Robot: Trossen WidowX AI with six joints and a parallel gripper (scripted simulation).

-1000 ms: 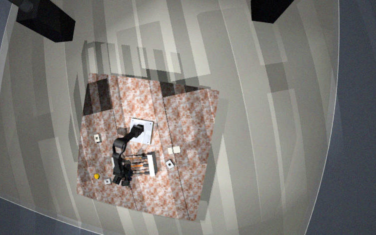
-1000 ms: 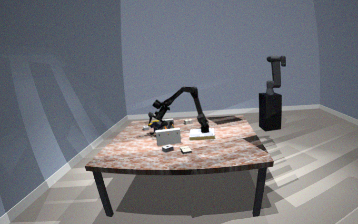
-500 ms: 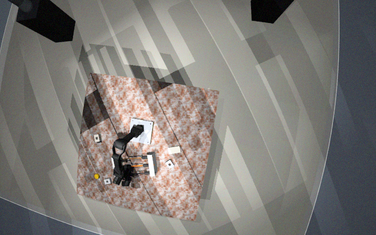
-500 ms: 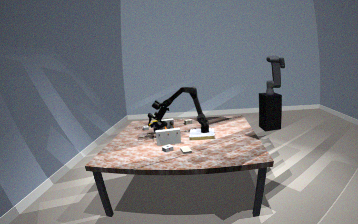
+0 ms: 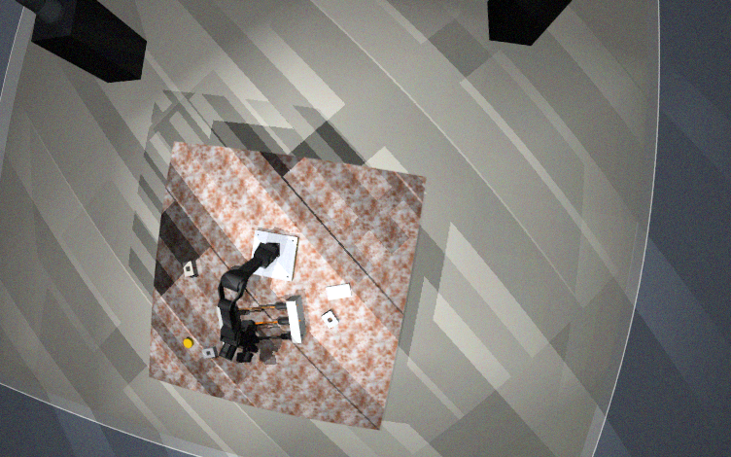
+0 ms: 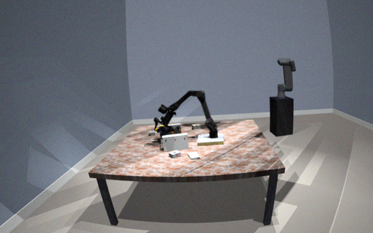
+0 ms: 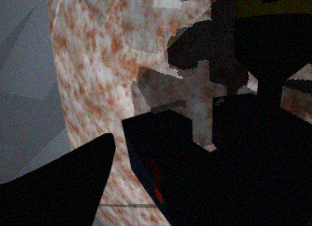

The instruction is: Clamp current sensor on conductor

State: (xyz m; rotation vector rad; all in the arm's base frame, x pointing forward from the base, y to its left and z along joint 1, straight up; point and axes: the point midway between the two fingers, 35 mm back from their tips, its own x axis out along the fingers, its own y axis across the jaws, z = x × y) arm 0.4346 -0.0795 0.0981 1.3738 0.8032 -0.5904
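Split-core current sensor (image 7: 150, 167), apparently the dark, red-marked block in the wrist view; latch and arrow too dark to read. From above, gripper (image 5: 248, 339) (image 6: 166, 128) (image 7: 165, 142) spread wide, released, over the conductors (image 5: 266, 323) left of the near white panel (image 5: 295, 319) (image 6: 175, 142); sensor hard to separate from it. From outside, gripper behind that panel; in front of it, a pale block (image 5: 330, 319) (image 6: 174, 153) and flat plate (image 5: 338, 292) (image 6: 193, 155).
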